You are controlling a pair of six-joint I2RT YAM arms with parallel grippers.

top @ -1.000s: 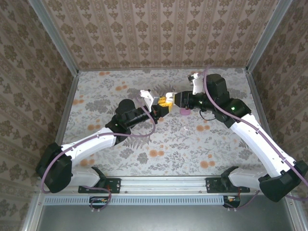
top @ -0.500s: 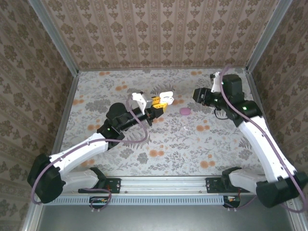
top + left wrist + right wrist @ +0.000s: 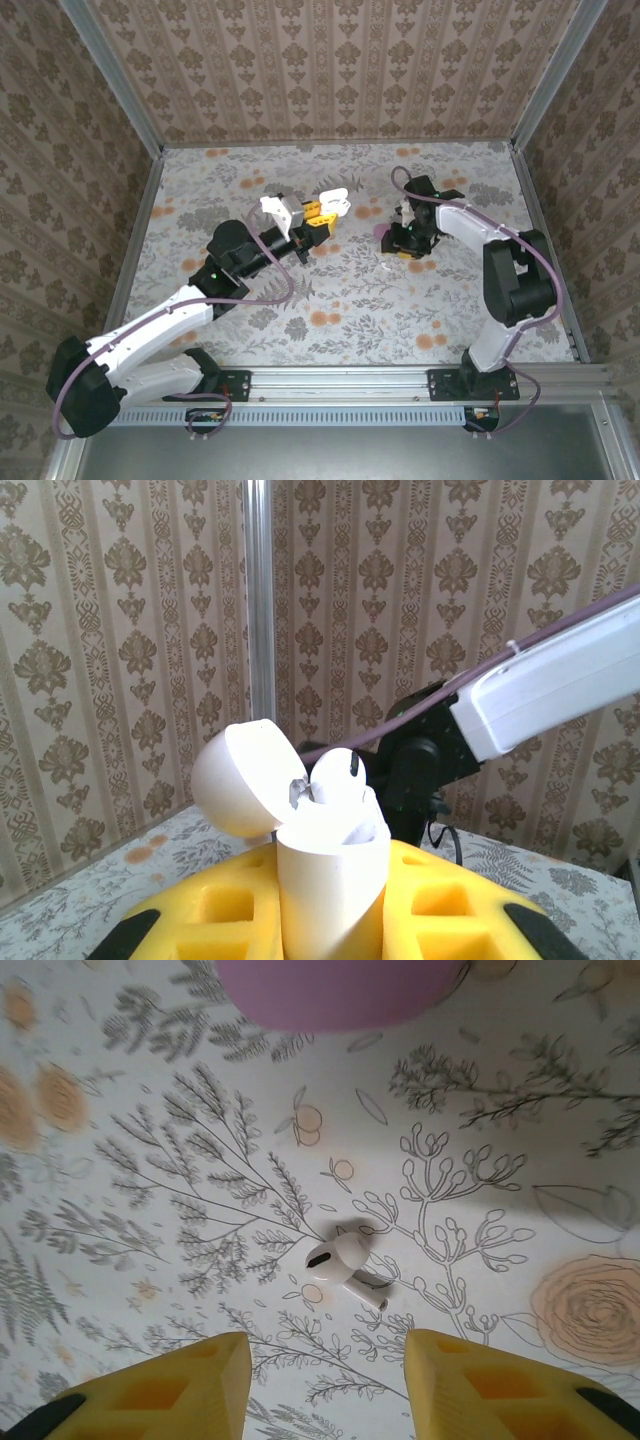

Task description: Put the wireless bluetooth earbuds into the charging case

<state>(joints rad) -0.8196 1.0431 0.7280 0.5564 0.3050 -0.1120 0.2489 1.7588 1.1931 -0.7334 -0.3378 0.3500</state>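
The white charging case (image 3: 330, 880) stands upright between the yellow fingers of my left gripper (image 3: 330, 920), which is shut on it. Its lid (image 3: 235, 780) is flipped open to the left, and one white earbud (image 3: 338, 778) sits in the top. From above, the case (image 3: 335, 203) is held off the table at the centre by my left gripper (image 3: 318, 216). A second white earbud (image 3: 340, 1260) lies on the flowered table. My right gripper (image 3: 325, 1385) hangs open just above it, one yellow finger on each side. From above, my right gripper (image 3: 403, 247) points down.
A round pink object (image 3: 335, 990) lies on the table just beyond the loose earbud, also seen as the pink object (image 3: 381, 231) beside my right gripper. Patterned walls (image 3: 330, 70) enclose the table (image 3: 330, 290) on three sides.
My right arm swung down to the table beside the pink object, and its jaws opened wider. My left arm drew the case slightly left.
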